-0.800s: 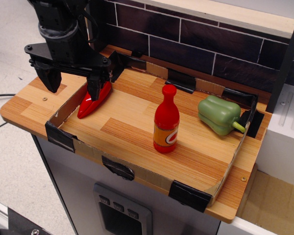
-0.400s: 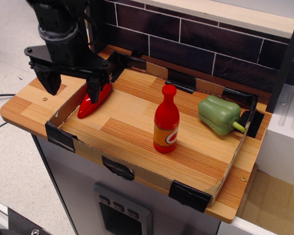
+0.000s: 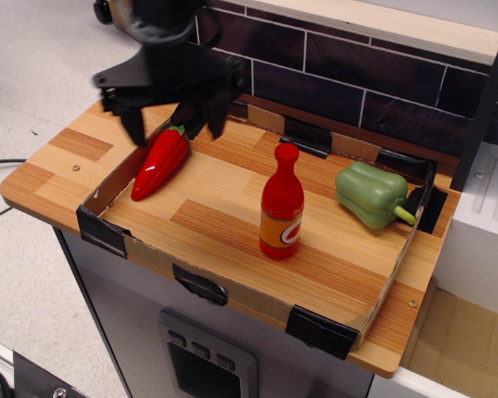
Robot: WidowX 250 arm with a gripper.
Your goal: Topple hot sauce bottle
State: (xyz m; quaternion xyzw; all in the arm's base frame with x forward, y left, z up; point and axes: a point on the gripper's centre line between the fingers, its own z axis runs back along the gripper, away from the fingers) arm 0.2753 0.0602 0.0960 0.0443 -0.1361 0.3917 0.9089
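Observation:
The hot sauce bottle (image 3: 281, 204) stands upright near the middle of the wooden tray (image 3: 232, 240). It is glossy red with a round cap, a narrow neck and an orange label band. My black gripper (image 3: 174, 123) hangs open and empty above the tray's back left part, over the stem end of the red chili pepper (image 3: 159, 162). It is well to the left of the bottle and behind it, apart from it.
A green bell pepper (image 3: 372, 196) lies at the tray's right end. Low cardboard walls with black tape (image 3: 319, 330) edge the tray. A dark brick wall (image 3: 340, 83) runs behind it. A white block (image 3: 481, 224) stands to the right.
My gripper has risen and moved right and back, from the tray's left wall to above the chili's stem end. The chili now shows fully. The bottle has not moved.

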